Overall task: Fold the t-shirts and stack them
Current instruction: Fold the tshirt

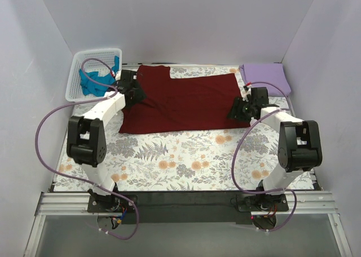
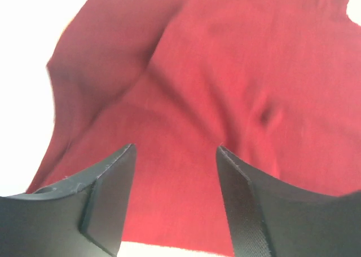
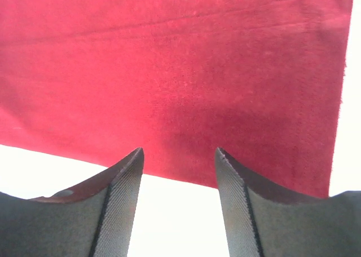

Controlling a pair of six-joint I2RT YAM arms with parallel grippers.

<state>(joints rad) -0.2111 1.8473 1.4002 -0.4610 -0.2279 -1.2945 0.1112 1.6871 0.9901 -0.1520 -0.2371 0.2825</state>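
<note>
The dark maroon t-shirt (image 1: pixel 180 102) lies spread flat on the floral cloth at the back of the table. My left gripper (image 1: pixel 134 93) is open over its left side, near a sleeve; the left wrist view shows red fabric (image 2: pixel 225 88) between and beyond the open fingers. My right gripper (image 1: pixel 237 109) is open at the shirt's right hem; the right wrist view shows the hem edge (image 3: pixel 186 99) just ahead of the fingertips. The lavender t-shirt (image 1: pixel 266 76) lies folded at the back right. The teal t-shirt (image 1: pixel 93 79) sits crumpled in the basket.
A white lattice basket (image 1: pixel 76 79) stands at the back left corner. The floral grey and orange cloth (image 1: pixel 186 161) covers the table. Purple cables loop from both arms. White walls close in on three sides.
</note>
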